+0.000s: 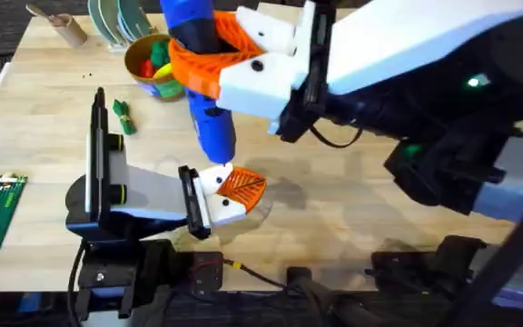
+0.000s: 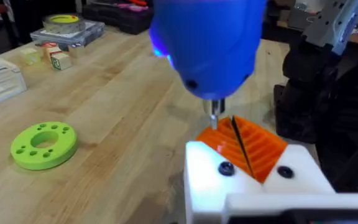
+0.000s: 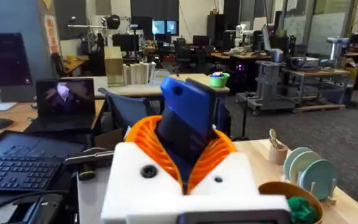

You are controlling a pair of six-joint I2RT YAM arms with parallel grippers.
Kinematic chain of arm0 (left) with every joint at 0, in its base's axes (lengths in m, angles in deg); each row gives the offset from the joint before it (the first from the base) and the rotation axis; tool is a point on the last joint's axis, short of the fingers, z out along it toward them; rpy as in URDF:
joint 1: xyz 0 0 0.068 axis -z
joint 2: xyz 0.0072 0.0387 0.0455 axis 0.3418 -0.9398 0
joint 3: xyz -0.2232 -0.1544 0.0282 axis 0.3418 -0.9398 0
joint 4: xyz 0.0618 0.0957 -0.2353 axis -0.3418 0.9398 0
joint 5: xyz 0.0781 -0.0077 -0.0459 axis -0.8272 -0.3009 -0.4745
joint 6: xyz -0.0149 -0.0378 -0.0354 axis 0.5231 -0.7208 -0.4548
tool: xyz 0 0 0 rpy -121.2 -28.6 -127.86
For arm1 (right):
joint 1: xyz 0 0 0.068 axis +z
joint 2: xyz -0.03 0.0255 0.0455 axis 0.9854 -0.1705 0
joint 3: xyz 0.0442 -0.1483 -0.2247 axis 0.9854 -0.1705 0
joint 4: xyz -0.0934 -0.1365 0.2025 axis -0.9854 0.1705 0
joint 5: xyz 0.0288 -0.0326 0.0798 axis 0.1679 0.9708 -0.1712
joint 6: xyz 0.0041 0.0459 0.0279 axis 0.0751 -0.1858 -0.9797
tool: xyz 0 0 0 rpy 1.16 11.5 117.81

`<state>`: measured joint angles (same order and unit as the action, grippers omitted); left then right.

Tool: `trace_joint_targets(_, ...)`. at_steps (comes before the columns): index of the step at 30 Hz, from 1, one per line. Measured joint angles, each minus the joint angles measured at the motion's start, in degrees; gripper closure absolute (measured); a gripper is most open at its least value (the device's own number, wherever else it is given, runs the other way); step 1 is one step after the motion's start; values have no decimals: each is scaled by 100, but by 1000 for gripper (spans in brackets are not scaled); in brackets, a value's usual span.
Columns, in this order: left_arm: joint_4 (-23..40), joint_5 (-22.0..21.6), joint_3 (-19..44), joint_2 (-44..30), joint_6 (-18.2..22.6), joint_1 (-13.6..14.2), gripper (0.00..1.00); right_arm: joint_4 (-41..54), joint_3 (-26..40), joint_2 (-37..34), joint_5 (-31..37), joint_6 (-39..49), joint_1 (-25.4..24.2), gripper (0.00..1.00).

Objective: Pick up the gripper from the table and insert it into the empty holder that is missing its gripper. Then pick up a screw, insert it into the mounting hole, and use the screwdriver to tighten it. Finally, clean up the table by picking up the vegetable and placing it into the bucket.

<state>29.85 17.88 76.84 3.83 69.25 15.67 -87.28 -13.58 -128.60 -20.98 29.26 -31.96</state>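
One screwdriver upright in right gripper, tip over left gripper, mid-table

A light wooden table stands in an open workshop with desks, monitors and grey floor.

The right arm at the overhead's upper right is white-shelled over black joints, a green light glowing, a black cable hanging beneath. Its white fingers carry orange ribbed pads and dark screws. The left arm, lower left, is black and grey-white.
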Motion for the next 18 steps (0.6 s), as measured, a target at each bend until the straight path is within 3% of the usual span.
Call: trace_joint_targets(18,0,0,0,0,0,0,997,-76,0,-224,-1,-129,229,960)
